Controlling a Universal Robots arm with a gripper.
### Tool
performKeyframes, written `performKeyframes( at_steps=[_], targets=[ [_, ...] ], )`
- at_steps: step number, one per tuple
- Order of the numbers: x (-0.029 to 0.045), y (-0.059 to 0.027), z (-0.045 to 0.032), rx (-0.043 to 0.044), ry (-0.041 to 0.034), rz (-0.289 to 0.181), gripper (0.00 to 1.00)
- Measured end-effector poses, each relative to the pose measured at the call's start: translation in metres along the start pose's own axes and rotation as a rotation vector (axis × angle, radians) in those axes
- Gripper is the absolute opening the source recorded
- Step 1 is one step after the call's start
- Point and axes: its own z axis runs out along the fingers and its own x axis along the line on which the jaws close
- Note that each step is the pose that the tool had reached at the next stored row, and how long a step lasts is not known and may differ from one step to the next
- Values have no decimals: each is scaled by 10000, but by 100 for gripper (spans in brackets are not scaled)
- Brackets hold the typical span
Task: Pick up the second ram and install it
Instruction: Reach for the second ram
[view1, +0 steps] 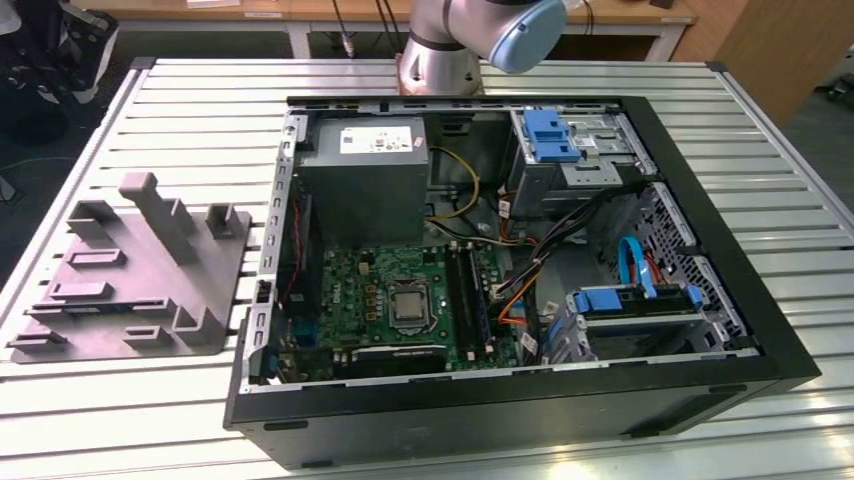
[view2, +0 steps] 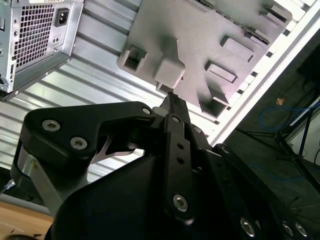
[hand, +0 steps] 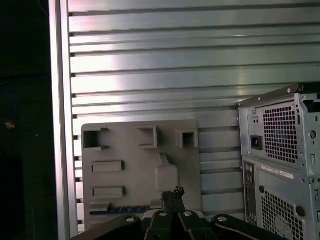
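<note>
My black two-finger gripper (hand: 172, 193) has its fingertips pressed together on nothing, and it hovers above the ribbed silver metal table (hand: 150, 65). Off to one side of it stands the open black desktop computer tower (view1: 694, 395), whose grey vented rear appears in the first wrist view. Below the fingertips lies the flat grey plastic fixture plate (hand: 125, 150) with its pockets and upright posts. Along the fixture edge closest to the gripper I make out what I take to be the second ram (hand: 117, 210), a thin dark blue-green stick seen edge-on, resting in the fixture. By my reading the pick has not begun, so both grasping it and seating it in the green motherboard (view1: 400, 290) remain to be done.
</note>
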Motion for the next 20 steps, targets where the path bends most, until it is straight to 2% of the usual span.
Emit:
performKeyframes(
  at_steps=[6,10,20],
  targets=[
    [48,-29,51,1,3,-1,10],
    [72,-90,82,0,0,0,10],
    [101,-358,114,0,1,-1,10]
  ],
)
